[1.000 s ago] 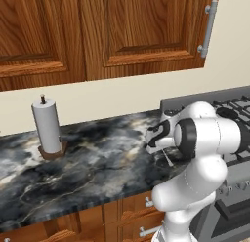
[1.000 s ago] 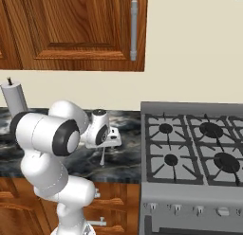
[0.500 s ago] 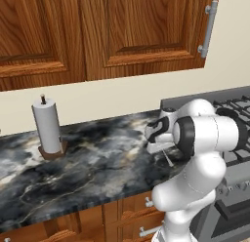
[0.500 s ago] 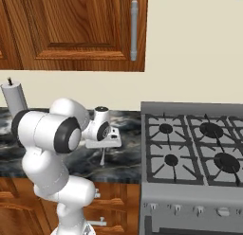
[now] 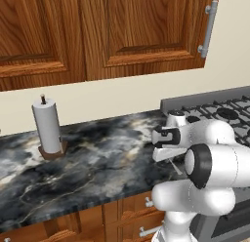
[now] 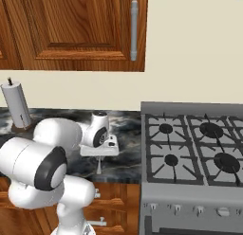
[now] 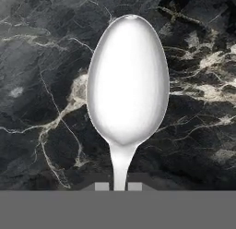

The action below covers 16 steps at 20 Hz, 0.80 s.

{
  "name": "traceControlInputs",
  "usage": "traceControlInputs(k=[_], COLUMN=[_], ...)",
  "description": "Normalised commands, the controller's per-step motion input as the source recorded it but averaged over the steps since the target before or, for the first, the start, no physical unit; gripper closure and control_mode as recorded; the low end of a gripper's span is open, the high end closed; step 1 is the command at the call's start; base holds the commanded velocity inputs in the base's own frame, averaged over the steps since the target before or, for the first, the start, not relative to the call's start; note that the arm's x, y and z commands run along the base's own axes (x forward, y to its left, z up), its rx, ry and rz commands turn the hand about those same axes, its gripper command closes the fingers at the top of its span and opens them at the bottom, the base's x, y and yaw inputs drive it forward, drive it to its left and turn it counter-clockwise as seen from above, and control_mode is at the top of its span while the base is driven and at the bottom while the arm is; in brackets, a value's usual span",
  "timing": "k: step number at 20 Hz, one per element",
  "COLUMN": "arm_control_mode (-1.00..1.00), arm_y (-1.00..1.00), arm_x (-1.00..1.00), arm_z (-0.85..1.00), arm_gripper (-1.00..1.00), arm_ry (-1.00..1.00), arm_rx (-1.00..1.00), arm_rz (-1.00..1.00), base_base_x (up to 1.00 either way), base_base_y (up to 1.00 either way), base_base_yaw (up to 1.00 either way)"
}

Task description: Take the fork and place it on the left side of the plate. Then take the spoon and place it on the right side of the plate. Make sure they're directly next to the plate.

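Gripping the spoon (image 7: 127, 80) by its handle, gripper (image 7: 119, 186) above marble counter (image 7: 41, 85).

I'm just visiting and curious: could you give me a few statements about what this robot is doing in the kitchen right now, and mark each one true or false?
1. The gripper is shut on the spoon's thin handle. True.
2. The utensil between the fingers is a dark-handled fork. False: it is all silver with an oval bowl.
3. A paper towel roll stands upright on the marble counter. True.
4. The stove has a pot on a burner. False: the burners are bare.
5. The cabinet doors above are wooden. True.
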Motion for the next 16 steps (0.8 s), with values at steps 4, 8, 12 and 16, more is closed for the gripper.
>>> traceControlInputs(k=[4, 8, 12, 16], arm_control_mode=[-1.00, -1.00, -1.00, -1.00], arm_y=[0.00, 0.00, 0.09, 0.05], arm_x=[-0.05, 0.00, -0.06, 0.00], arm_z=[0.98, 1.00, 0.80, 0.18], arm_gripper=[1.00, 1.00, 1.00, 1.00], arm_ry=[0.00, 0.00, 0.00, 0.00], arm_rx=[0.04, 0.00, 0.00, 0.00], arm_rz=[0.06, 0.11, 0.09, 0.03], base_base_x=[0.00, 0.00, 0.00, 0.00], base_base_y=[0.00, 0.00, 0.00, 0.00], base_base_yaw=[0.00, 0.00, 0.00, 0.00])
